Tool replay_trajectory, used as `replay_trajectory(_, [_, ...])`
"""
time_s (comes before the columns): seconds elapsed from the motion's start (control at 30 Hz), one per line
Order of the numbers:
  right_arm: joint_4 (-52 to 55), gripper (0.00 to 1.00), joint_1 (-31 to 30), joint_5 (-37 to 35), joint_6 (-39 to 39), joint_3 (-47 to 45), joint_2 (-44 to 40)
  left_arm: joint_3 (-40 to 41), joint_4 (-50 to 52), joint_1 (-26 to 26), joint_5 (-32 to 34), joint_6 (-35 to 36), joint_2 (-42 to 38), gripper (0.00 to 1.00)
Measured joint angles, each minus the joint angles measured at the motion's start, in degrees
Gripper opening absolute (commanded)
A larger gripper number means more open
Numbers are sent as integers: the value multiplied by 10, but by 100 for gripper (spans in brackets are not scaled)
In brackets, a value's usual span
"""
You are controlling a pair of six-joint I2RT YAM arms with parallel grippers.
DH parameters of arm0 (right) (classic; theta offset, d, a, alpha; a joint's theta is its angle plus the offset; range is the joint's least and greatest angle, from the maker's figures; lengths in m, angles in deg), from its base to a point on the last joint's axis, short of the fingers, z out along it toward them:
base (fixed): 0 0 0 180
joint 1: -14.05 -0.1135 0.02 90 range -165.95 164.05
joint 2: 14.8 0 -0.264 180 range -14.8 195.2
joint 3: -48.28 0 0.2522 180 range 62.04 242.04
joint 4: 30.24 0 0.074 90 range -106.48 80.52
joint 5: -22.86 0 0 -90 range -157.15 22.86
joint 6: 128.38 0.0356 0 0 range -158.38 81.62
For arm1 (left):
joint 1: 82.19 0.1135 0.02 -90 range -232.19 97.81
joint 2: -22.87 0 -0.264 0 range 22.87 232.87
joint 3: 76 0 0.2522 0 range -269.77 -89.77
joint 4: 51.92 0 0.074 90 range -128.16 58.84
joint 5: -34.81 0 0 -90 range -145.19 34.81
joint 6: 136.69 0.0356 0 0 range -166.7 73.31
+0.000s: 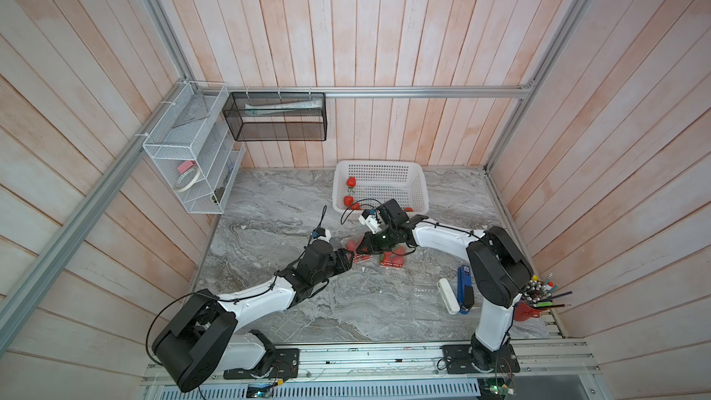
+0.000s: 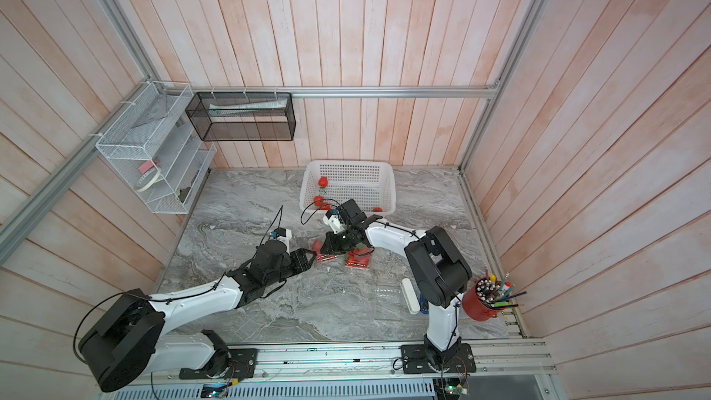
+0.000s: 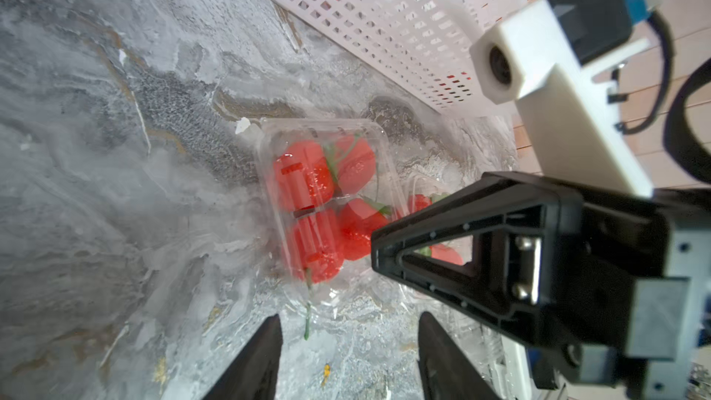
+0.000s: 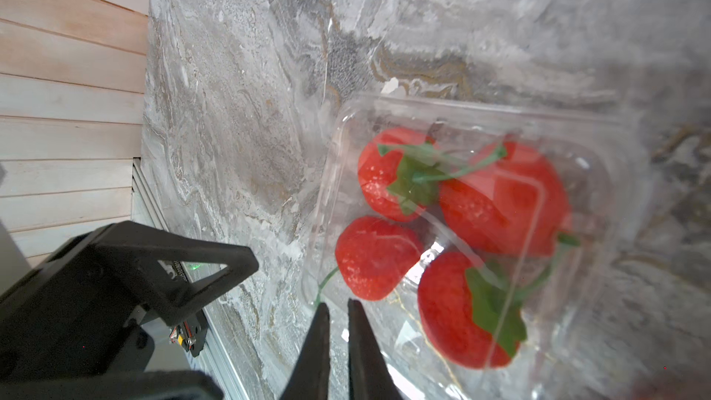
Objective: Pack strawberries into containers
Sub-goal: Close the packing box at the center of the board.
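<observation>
Lid closure on a filled clamshell is judged to be the step in hand.

**Top views.** In both top views the left end effector [image 1: 348,256] and the right end effector [image 1: 361,251] meet almost tip to tip. They stand over a cluster of clear clamshell containers [image 1: 402,264] packed with strawberries [image 1: 390,259] on the marble surface [image 1: 269,205]. Beyond the right end effector stands the white perforated basket [image 2: 348,163] with loose strawberries [image 2: 323,182] inside, so packing is judged unfinished. Well behind the right end effector, by its arm's base, lie a white bar-shaped item [image 1: 448,296] and a blue stapler [image 1: 464,288]. A red pencil cup [image 2: 479,305] stands further out. None of these obstructs the work.

**Left wrist view.** The jaws of the left end effector [image 3: 348,355] stand apart and empty. The filled clamshell [image 3: 323,123] lies directly ahead of its fingertips, with four strawberries [image 3: 304,178] under the lid. The right end effector [image 3: 384,259] lies close beside that clamshell and covers part of a second container behind it. This is the main obstruction, so approach slowly and keep to the rim nearest the left fingertips.

**Right wrist view.** The jaws of the right end effector [image 4: 338,340] are nearly together, with only a thin slit between them. Its tips sit at the near rim of the filled clamshell [image 4: 461,103]. Whether thin plastic is pinched there cannot be told. The left end effector lies off to its side, apart from the container.

**Procedure note.** The clear plastic will likely flex and slide, so steady one edge while the other is pressed. Press on the rim rather than the lid centre, to spare the fruit.
</observation>
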Motion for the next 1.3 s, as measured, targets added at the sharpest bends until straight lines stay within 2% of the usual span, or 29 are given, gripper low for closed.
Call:
replay_trajectory(0.13, [10,13,0,0,-2,18,11,0,19,-19,1,14,27,53])
replay_trajectory(0.33, [22,13,0,0,-7,45,13,0,49,-47,19,36,25,53])
replay_trajectory(0.5, [25,13,0,0,-11,68,18,-2,68,-48,55,48,29,49])
replay_trajectory(0.8, [36,13,0,-1,-11,70,24,-59,94,-48,107,67,98,48])
replay_trajectory(1.3, [42,13,3,0,-12,74,49,-64,146,-47,181,85,88,46])
